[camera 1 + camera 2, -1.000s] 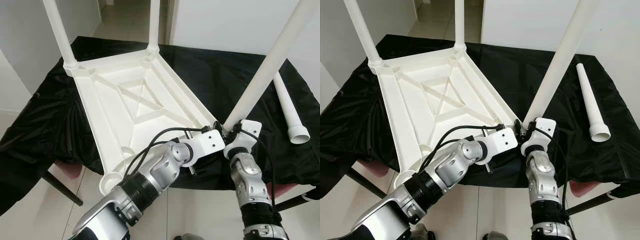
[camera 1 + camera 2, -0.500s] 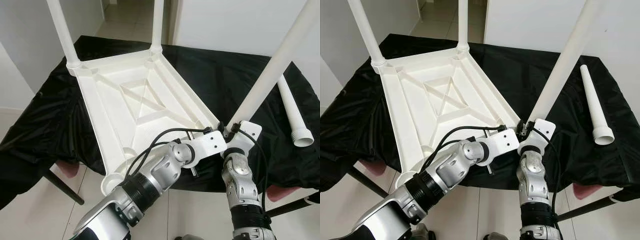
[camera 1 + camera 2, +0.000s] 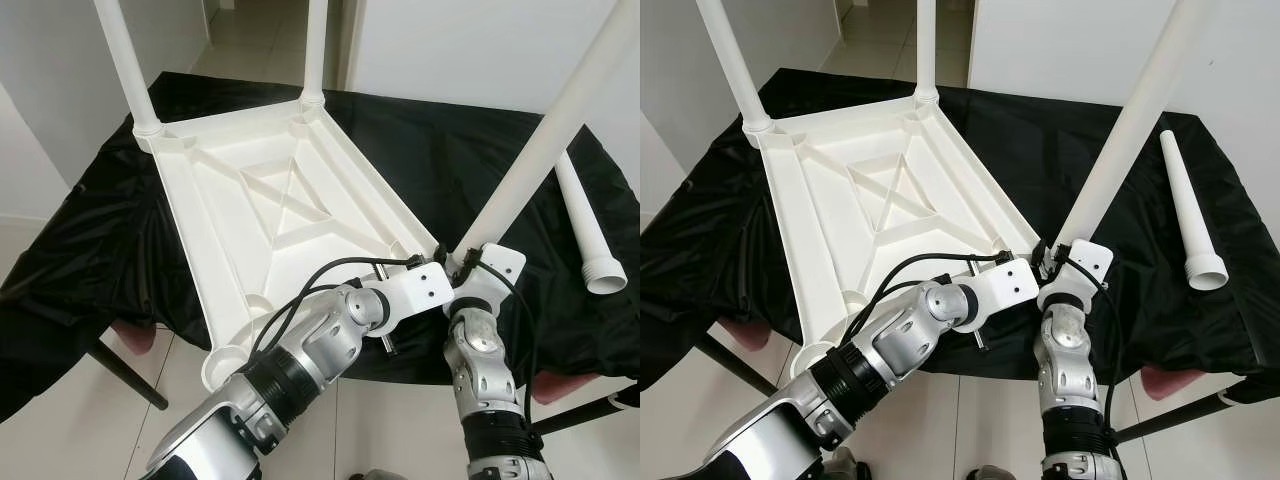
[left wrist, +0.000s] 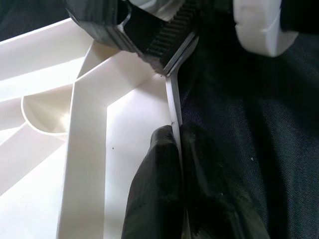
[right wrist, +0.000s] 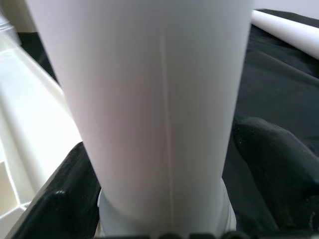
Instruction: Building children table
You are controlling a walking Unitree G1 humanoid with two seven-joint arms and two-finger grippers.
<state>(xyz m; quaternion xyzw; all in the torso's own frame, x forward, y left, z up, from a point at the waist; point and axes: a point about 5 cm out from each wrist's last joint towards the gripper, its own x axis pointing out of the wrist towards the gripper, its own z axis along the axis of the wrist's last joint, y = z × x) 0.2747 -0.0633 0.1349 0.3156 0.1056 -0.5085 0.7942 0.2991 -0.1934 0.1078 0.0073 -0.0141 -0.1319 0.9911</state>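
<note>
Item: upturned tabletop (image 3: 270, 200) on black-draped surface (image 3: 440, 160). Left claw (image 4: 174, 149) pinches its near rim. Right claw (image 3: 1072, 262) grips third leg (image 3: 545, 140); since a second ago, leg's tilt about unchanged in its corner socket, seating nearly complete. Fourth leg (image 3: 1188, 215) lies loose.

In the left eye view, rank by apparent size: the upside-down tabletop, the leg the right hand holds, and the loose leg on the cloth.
1. Tabletop, clearly largest.
2. Held leg, gripped by the right hand; it rises toward the camera, so nearness inflates it.
3. Loose leg, smallest, partly hidden behind the held leg.
</note>
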